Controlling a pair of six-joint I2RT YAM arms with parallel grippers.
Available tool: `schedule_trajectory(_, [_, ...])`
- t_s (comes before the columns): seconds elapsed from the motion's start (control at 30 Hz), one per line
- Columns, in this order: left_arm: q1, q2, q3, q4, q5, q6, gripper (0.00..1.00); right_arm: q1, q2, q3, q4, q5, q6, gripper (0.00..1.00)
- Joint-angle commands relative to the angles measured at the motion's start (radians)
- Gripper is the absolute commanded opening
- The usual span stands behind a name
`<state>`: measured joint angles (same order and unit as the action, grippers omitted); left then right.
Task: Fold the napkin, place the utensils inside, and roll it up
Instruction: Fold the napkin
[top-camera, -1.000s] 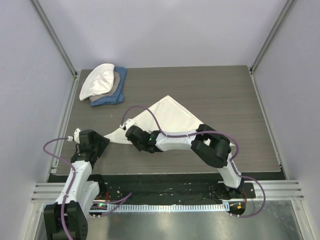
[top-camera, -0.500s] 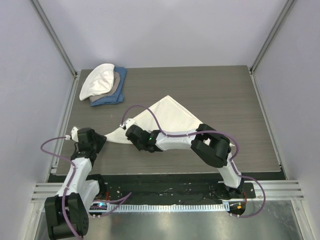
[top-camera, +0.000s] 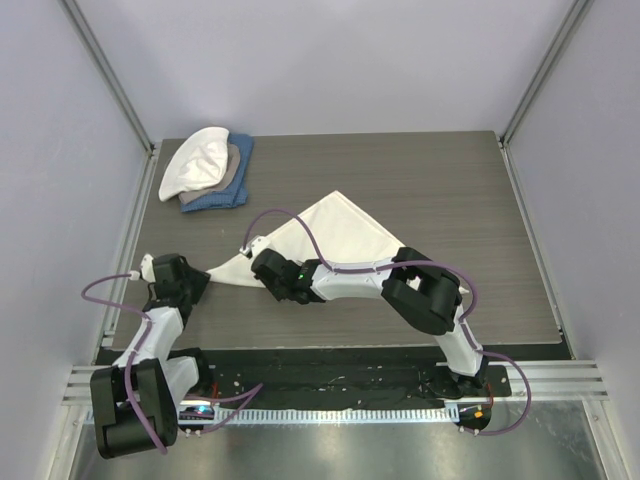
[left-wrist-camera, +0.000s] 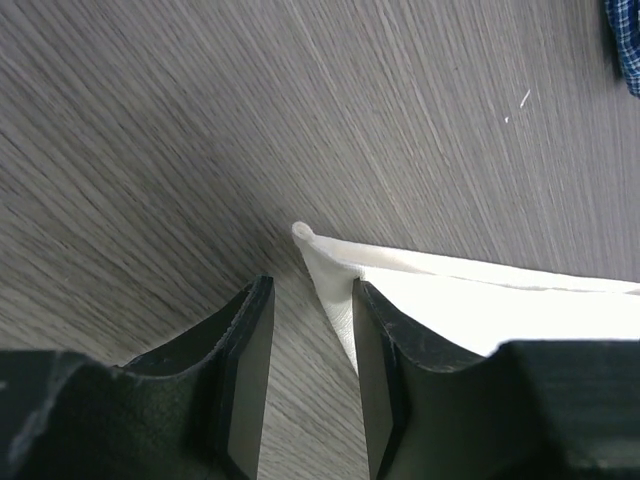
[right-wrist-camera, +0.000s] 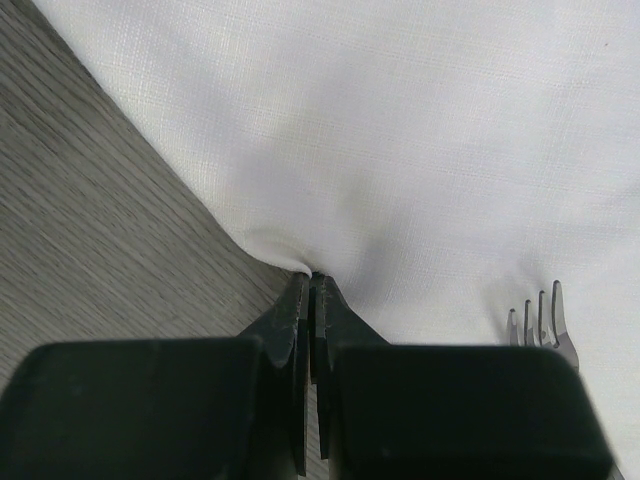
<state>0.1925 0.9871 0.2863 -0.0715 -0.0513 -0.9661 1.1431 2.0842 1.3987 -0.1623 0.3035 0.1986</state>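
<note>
The cream napkin (top-camera: 335, 232) lies folded into a triangle on the grey table. My right gripper (top-camera: 263, 266) is at its near edge. In the right wrist view the gripper (right-wrist-camera: 312, 278) is shut on a pinch of the napkin's edge (right-wrist-camera: 400, 150). The silver fork's tines (right-wrist-camera: 540, 318) lie on the cloth just right of the jaws; the rest of the fork is hidden. My left gripper (top-camera: 193, 284) is at the napkin's left corner. In the left wrist view it (left-wrist-camera: 311, 289) is open, with the corner tip (left-wrist-camera: 302, 233) just ahead of the gap and its right finger over the cloth.
Stacked white, tan and blue cloths (top-camera: 208, 168) lie at the table's back left; a blue edge shows in the left wrist view (left-wrist-camera: 627, 40). The table's left edge (top-camera: 128, 262) is close to the left arm.
My left arm has drawn back a little to the left, toward the table's left edge. The right arm and the napkin have not moved.
</note>
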Motion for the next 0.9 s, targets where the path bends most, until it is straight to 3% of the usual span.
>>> schedule_trajectory(0.0, [0.015,0.008,-0.010,0.067,-0.002,0.001,0.40,0.000,0.034,0.022,-0.011,-0.024,0.025,0.01])
schedule_trajectory(0.33, [0.021,0.090,0.005,0.107,0.011,0.018,0.28,0.000,0.031,0.022,-0.011,-0.038,0.022,0.01])
schedule_trajectory(0.5, [0.027,0.134,0.022,0.104,0.010,0.033,0.18,0.001,0.024,0.023,-0.003,-0.084,0.007,0.01])
schedule_trajectory(0.6, [0.035,0.165,0.027,0.111,0.011,0.030,0.05,0.003,0.013,0.023,0.001,-0.107,-0.005,0.03])
schedule_trajectory(0.7, [0.047,0.200,0.028,0.127,0.010,0.027,0.00,0.003,-0.010,0.019,0.003,-0.128,-0.013,0.12])
schedule_trajectory(0.73, [0.050,0.206,0.030,0.128,0.010,0.027,0.00,0.001,-0.016,0.020,0.003,-0.153,-0.018,0.25])
schedule_trajectory(0.83, [0.085,0.223,0.031,0.142,0.011,0.024,0.00,0.001,-0.068,0.016,-0.006,-0.173,-0.021,0.48])
schedule_trajectory(0.87, [0.096,0.225,0.031,0.147,0.014,0.023,0.00,0.003,-0.085,0.016,-0.009,-0.172,-0.021,0.51])
